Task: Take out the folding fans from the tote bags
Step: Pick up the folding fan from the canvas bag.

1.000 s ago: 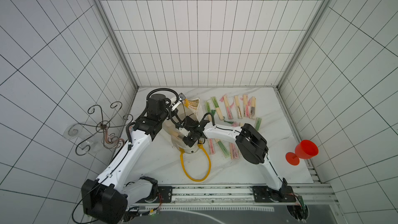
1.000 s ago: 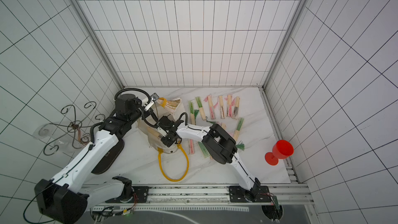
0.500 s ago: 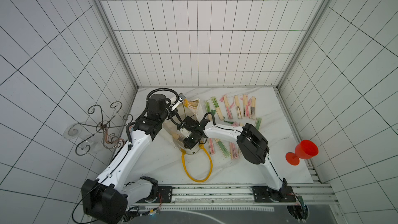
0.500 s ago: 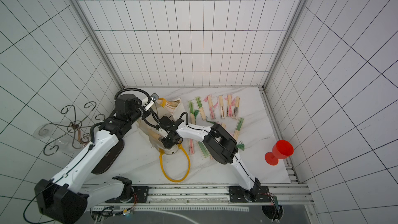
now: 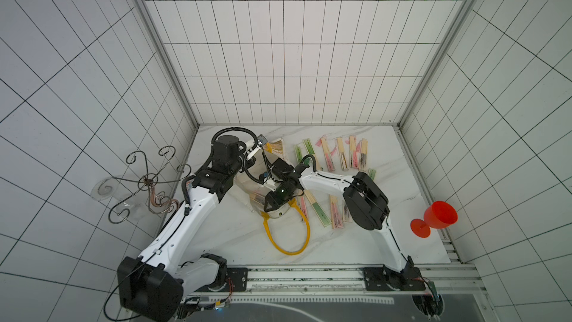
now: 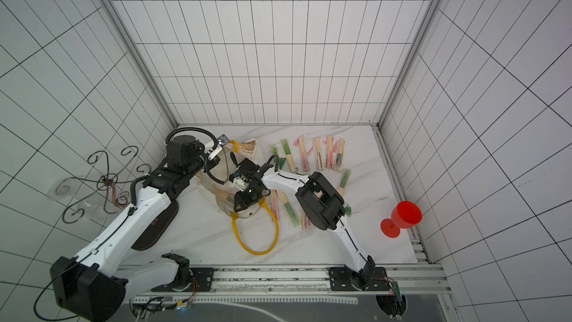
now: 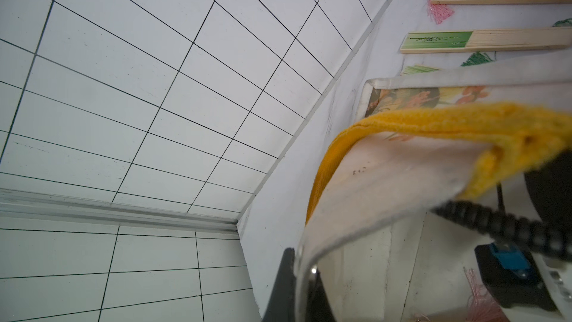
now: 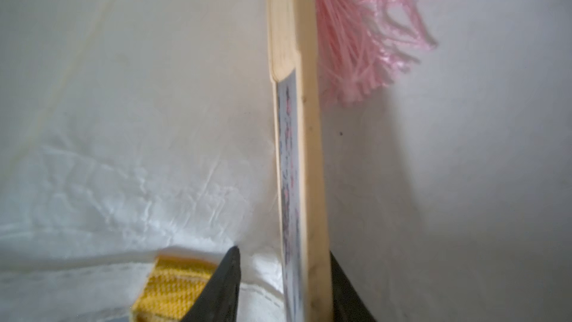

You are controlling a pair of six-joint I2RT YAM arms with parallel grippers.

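The cream tote bag (image 5: 244, 182) (image 6: 223, 204) lies mid-table with one yellow handle (image 5: 288, 243) looped towards the front. My left gripper (image 5: 265, 147) (image 7: 301, 260) is shut on the bag's rim and holds it raised by the other handle (image 7: 433, 119). Inside the bag's mouth, my right gripper (image 5: 266, 209) (image 8: 283, 252) is open. A pink-tasselled folding fan (image 8: 297, 150) stands between its jaws, against one finger, with a gap to the other. Several fans (image 5: 340, 156) (image 6: 318, 156) lie in a row at the back. Others (image 5: 320, 213) lie beside the right arm.
A red goblet (image 5: 436, 216) stands at the table's right edge. A curled wire stand (image 5: 145, 181) and a glass dish are left of the table. A dark oval tray (image 6: 154, 227) lies under the left arm. The arms' rail (image 5: 309, 277) runs along the front.
My right gripper has shifted only slightly at the bag's mouth. The left arm keeps the rim raised in the same place.
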